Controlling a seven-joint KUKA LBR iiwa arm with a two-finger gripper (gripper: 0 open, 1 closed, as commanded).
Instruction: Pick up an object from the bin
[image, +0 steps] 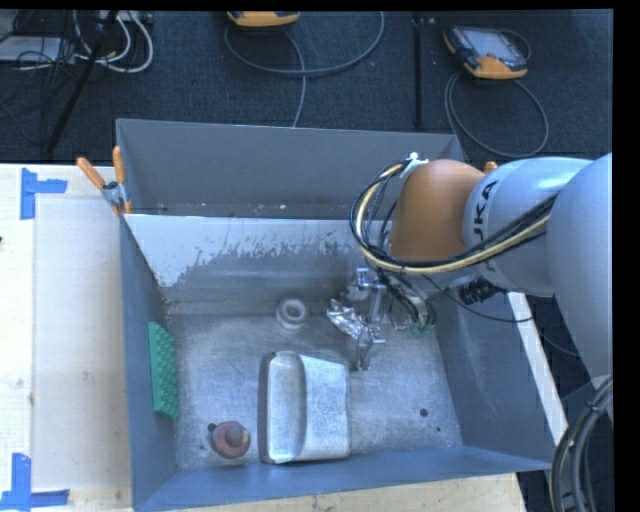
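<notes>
Bin, near wall to far wall. Near left corner: a small red-brown knob. Just beside it, against the near wall, a silver metal tray lies flat, its long axis running from that wall towards the bin's middle. Left wall: a green sponge. The gripper hangs at the tray's far right corner, holding nothing visible; whether it is spread or closed cannot be told. Beyond it, to the left, lies a grey ring.
</notes>
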